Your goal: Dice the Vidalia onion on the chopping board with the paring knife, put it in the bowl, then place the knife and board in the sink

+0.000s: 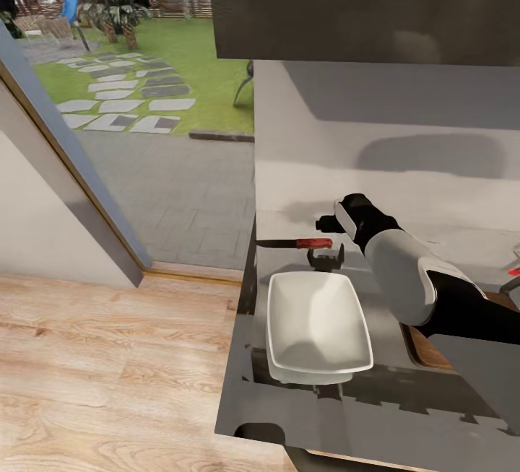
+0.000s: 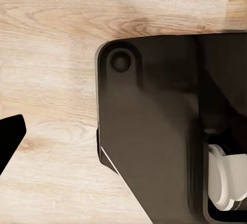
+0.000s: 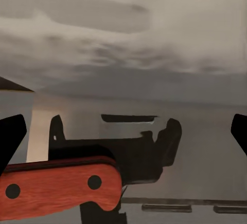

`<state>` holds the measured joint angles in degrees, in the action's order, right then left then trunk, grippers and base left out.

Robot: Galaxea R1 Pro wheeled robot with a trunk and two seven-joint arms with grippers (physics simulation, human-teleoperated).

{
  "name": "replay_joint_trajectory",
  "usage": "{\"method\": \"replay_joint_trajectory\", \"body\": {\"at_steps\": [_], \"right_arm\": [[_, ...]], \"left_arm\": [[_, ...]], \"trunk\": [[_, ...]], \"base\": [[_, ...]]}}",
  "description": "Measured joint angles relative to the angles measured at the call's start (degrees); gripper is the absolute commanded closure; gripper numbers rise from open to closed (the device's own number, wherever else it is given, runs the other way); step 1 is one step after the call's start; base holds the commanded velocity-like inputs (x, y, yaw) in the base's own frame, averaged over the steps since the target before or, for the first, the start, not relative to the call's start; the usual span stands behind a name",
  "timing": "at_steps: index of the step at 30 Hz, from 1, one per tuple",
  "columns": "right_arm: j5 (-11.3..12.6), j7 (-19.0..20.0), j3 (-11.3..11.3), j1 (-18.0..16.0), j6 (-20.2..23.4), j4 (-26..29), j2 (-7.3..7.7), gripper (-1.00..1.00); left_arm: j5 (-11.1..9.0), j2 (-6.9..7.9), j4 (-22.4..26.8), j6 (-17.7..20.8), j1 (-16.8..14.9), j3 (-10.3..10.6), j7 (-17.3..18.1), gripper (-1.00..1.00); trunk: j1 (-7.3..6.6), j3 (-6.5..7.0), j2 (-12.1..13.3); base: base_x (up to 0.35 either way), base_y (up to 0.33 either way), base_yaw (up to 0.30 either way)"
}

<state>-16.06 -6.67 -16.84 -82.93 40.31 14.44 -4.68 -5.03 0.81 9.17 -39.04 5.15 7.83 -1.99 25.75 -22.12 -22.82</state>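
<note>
The paring knife (image 1: 297,243) lies on the grey countertop (image 1: 253,400) beyond the bowl, red handle (image 3: 56,188) to the right and dark blade pointing left. My right gripper (image 1: 323,228) hovers open just over the handle, its fingertips (image 3: 11,136) spread wide with nothing between them. The white bowl (image 1: 318,328) stands empty on the countertop in front of the knife. A brown strip of the chopping board (image 1: 425,348) shows under my right forearm. The onion is out of view. My left gripper (image 2: 123,136) hangs open over the floor, empty.
A red-tipped tap lever (image 1: 514,270) shows at the right edge. A dark upper cabinet (image 1: 361,3) overhangs the pale wall. The countertop ends at its left edge above wooden floor (image 1: 108,371). A glass door (image 1: 144,133) opens on a garden. The dark robot base (image 2: 154,131) stands on the floor.
</note>
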Motion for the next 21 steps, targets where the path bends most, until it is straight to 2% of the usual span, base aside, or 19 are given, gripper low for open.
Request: {"method": "replay_joint_trajectory", "body": {"at_steps": [21], "right_arm": [[0.02, 0.00, 0.00, 0.00, -0.02, 0.00, 0.00, -1.00]], "left_arm": [[0.00, -0.40, -0.60, -0.01, 0.00, 0.00, 0.00, -1.00]], "trunk": [[0.00, 0.00, 0.00]], "base": [[0.000, 0.000, 0.000]]}}
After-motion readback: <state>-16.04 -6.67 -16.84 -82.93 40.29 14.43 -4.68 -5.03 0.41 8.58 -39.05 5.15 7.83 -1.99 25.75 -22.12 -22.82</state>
